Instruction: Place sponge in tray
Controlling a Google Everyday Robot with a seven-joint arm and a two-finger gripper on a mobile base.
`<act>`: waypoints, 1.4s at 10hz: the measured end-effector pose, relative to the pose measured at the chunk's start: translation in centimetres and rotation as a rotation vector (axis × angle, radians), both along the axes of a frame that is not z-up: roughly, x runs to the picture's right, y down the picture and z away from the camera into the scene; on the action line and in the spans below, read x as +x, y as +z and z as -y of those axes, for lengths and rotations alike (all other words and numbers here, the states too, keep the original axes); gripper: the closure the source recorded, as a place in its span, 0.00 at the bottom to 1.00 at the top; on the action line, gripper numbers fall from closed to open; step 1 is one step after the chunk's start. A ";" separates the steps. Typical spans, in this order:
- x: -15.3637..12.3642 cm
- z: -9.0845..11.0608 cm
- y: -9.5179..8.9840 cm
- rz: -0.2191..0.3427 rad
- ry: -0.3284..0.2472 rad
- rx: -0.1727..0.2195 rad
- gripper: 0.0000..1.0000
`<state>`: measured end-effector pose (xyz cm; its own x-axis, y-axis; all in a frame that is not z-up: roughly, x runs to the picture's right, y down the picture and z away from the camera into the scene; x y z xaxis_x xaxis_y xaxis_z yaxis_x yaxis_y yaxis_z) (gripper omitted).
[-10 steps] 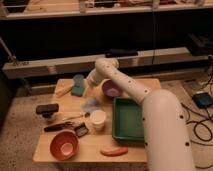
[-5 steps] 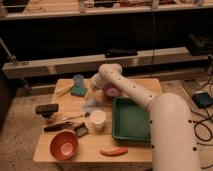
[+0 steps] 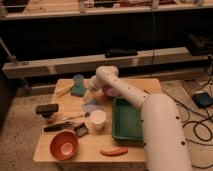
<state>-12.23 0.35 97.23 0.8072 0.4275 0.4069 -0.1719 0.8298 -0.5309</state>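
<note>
At the far edge of the table (image 3: 131, 86), around 12 o'clock on the tabletop, the white arm bends down and hides most of its own end. The gripper (image 3: 92, 89) shows only as a pale stub beneath the wrist, and I cannot tell whether it is open or closed, or whether it touches anything. Behind the arm a purple bowl (image 3: 111, 92) shows in part, with some of its inside in view. The arm's thick lower section also covers the right rim of the tray (image 3: 126, 119) and the table's right side.

The sponge (image 3: 78, 91) lies flat on the table at about 11 o'clock on the tabletop. It is just beside the gripper, at its 9 o'clock, and outside the tray. A light-blue cup (image 3: 78, 79) stands right behind it, at its 12 o'clock, and a yellowish object (image 3: 64, 90) too blurred to name lies at its 9 o'clock. The tray sits at about 4 o'clock from the gripper, and its visible floor is bare.

A pale bluish thing (image 3: 92, 106) at the gripper's 6 o'clock is too indistinct to identify. Nearer stands a white cup (image 3: 97, 120), with an orange bowl (image 3: 64, 145) at about 7 o'clock on the tabletop.
</note>
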 end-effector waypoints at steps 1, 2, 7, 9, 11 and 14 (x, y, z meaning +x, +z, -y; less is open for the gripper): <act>-0.1 0.0 0.3 0.006 0.004 0.002 0.20; -0.2 0.1 0.6 0.019 0.012 0.004 0.20; -1.4 -0.1 2.7 0.038 0.034 0.010 0.20; -1.3 0.1 3.3 0.039 0.047 0.007 0.30; -1.7 -0.1 3.6 0.055 0.055 -0.019 0.46; -2.3 -1.0 3.8 0.190 0.037 -0.193 0.79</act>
<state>-14.49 1.32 101.08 0.7065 0.5395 0.4581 -0.0819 0.7052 -0.7043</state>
